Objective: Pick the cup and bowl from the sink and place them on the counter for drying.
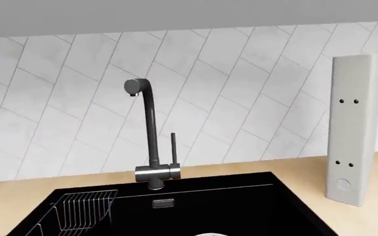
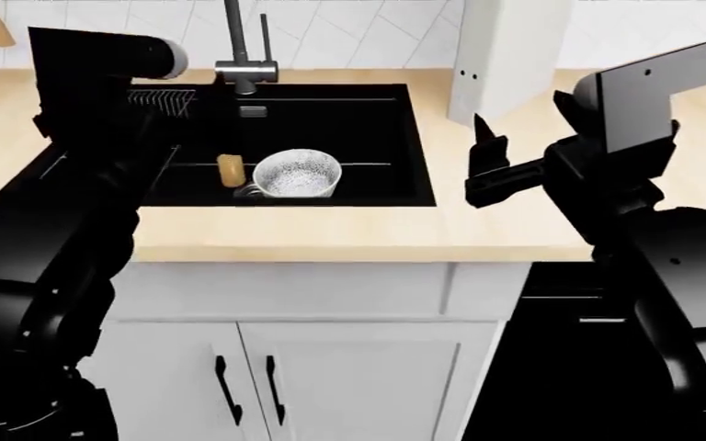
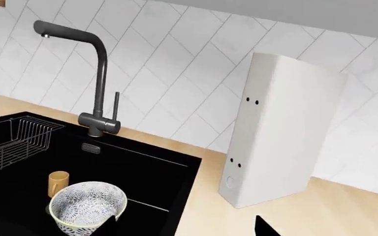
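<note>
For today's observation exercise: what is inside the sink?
Inside the sink sit a patterned bowl, a small tan cup beside it, and a wire rack. The left arm hides the sink's left part in the head view.

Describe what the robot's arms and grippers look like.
Both arms are glossy black with bulky rounded segments. The left arm is black all over. The counter by the right arm carries a grey post with small dark holes. The right gripper is black with pointed fingers.
</note>
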You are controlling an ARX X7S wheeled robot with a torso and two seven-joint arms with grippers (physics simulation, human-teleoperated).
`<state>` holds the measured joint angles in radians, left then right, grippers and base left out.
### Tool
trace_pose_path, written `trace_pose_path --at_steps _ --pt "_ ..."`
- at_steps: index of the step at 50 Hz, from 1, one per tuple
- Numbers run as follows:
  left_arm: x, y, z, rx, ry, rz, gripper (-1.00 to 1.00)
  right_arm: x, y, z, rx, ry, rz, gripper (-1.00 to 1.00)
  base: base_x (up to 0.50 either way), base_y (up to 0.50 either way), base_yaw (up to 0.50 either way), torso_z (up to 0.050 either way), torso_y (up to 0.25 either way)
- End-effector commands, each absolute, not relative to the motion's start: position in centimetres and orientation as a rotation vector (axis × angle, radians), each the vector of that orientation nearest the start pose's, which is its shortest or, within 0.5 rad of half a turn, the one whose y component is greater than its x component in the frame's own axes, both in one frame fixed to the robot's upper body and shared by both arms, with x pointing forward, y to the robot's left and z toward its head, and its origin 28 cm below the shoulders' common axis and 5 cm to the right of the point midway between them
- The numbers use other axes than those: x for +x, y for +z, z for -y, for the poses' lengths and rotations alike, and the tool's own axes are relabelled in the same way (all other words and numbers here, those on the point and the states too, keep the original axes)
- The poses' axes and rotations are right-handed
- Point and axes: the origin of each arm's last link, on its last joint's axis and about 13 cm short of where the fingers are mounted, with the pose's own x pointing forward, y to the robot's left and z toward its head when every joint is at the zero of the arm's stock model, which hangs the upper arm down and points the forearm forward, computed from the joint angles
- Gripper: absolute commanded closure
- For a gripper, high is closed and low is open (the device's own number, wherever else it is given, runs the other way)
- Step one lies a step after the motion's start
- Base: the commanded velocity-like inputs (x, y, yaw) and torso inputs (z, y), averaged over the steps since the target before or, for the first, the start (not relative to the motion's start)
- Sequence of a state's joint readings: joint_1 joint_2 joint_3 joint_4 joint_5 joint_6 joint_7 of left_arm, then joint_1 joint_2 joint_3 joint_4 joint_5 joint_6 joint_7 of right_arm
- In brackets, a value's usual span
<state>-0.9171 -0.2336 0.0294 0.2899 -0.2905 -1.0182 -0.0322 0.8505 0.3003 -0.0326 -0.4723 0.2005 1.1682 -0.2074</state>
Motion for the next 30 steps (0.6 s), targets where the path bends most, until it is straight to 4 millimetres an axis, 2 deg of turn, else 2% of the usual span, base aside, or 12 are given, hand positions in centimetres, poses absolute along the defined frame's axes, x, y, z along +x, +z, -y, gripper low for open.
trace_pose_path --at_steps 1,18,30 --pt "31.53 27.00 -24.64 0.062 -0.087 0.159 -1.00 28.66 25.74 14.93 -0.174 0.259 0.095 -1.00 0.34 0.00 0.00 0.000 0.000" --pt "31.13 26.70 -23.88 0.075 -0.103 0.149 -1.00 28.38 25.46 15.19 -0.170 0.247 0.081 -1.00 0.39 0.00 0.00 0.000 0.000" --pt "31.02 26.27 -24.27 0.079 -0.100 0.136 -1.00 28.40 25.75 15.14 -0.188 0.258 0.059 -1.00 0.42 0.00 0.00 0.000 0.000"
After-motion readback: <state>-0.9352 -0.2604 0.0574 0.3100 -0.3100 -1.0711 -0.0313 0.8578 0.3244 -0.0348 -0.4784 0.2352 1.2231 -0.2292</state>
